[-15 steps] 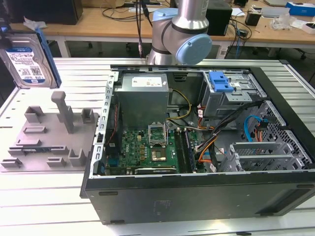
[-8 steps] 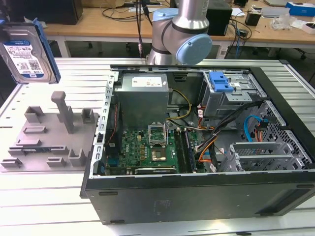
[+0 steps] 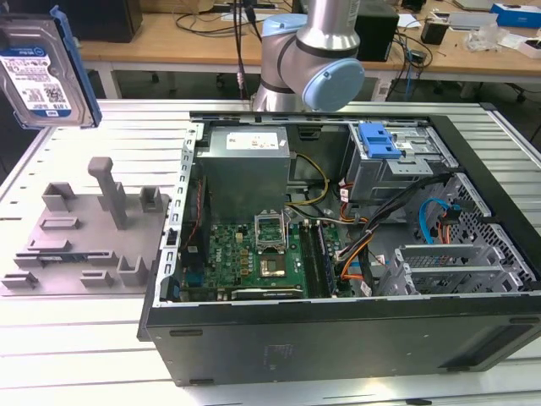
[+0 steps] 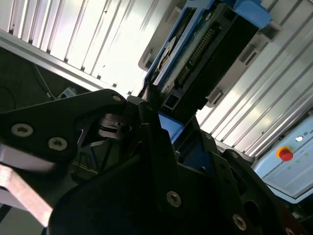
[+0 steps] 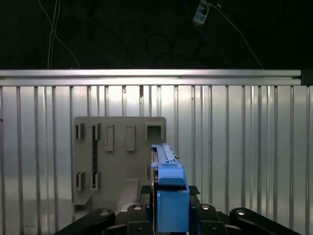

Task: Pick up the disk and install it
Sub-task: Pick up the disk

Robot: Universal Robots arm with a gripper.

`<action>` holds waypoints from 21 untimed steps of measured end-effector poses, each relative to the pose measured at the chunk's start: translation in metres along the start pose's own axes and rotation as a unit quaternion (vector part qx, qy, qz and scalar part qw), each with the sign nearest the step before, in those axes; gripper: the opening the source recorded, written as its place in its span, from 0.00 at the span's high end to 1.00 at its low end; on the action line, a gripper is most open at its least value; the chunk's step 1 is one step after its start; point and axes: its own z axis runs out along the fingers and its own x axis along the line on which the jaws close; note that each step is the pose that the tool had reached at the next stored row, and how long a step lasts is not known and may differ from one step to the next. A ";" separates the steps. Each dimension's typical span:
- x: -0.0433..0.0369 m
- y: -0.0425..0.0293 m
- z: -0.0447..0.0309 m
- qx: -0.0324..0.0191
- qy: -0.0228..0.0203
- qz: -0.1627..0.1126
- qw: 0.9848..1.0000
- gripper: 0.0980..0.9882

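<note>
Disk (image 3: 38, 72) hangs in air over grey fixture (image 3: 84, 241), gripper (image 5: 168, 218) clamped shut on its blue frame; open PC case (image 3: 338, 338) nearby.

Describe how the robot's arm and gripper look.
The arm is silver-grey metal tubing with a rounded pale blue joint cap. The gripper is matte black, built of angular flat links fastened with silver screws.

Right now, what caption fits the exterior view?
The disk in mid-air at the exterior view's left, above the grey holder; open computer case on the slatted table to the right.
</note>
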 end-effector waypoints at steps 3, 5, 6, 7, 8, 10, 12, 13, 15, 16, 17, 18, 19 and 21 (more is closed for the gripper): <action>-0.0002 -0.0015 -0.0090 0.000 -0.001 0.000 1.000 0.70; -0.0003 -0.0024 -0.0138 0.000 -0.001 0.000 1.000 0.70; -0.0004 -0.0026 -0.0154 0.000 -0.001 0.000 1.000 0.70; -0.0004 -0.0027 -0.0160 0.000 -0.001 0.000 1.000 0.70; -0.0004 -0.0027 -0.0160 0.000 -0.001 0.000 1.000 0.70; -0.0004 -0.0028 -0.0161 0.000 -0.001 0.000 1.000 0.70; -0.0004 -0.0027 -0.0162 0.000 -0.001 0.000 1.000 0.70; -0.0004 -0.0027 -0.0162 0.000 -0.001 0.000 1.000 0.70; -0.0002 -0.0028 -0.0163 0.000 -0.001 0.000 1.000 0.70; 0.0003 -0.0029 -0.0164 0.000 -0.001 -0.001 1.000 0.70; 0.0010 -0.0036 -0.0164 0.000 -0.001 0.000 1.000 0.70; 0.0018 -0.0043 -0.0164 0.000 -0.001 0.000 1.000 0.70; 0.0032 -0.0057 -0.0165 0.000 -0.002 0.000 1.000 0.70; 0.0065 -0.0095 -0.0170 0.000 -0.001 0.000 1.000 0.70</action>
